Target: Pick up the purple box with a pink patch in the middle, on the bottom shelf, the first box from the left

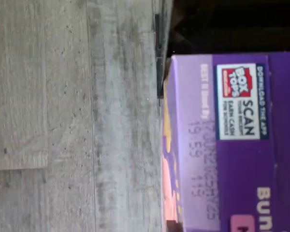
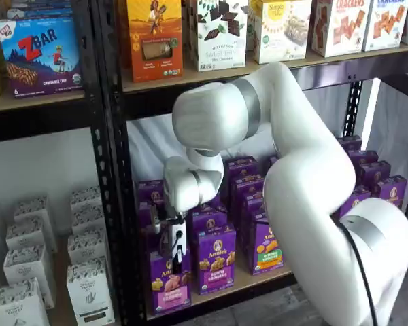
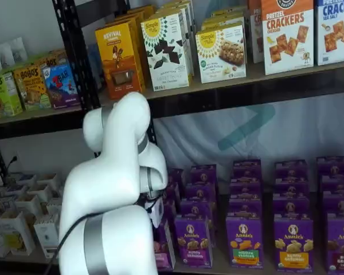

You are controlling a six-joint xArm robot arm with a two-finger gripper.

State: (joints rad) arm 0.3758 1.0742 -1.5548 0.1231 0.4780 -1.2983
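Note:
The purple box point(image 2: 170, 284) with a pink patch stands upright at the front left end of the bottom shelf point(image 2: 258, 280). My gripper point(image 2: 175, 257) hangs right over its top, black fingers down at the box's upper edge; no gap or grip shows plainly. In the other shelf view the arm hides most of the gripper point(image 3: 157, 213), and only the right part of the purple box point(image 3: 164, 253) shows on the shelf board point(image 3: 218, 268). The wrist view shows the box's purple top flap point(image 1: 232, 145) up close, with a Box Tops label.
Rows of other purple boxes fill the shelf to the right, one with a green-and-orange patch point(image 2: 266, 250). A black perforated upright point(image 2: 115, 204) stands just left of the box. White boxes point(image 2: 27, 265) fill the neighbouring rack. Grey floor point(image 1: 72, 116) lies below.

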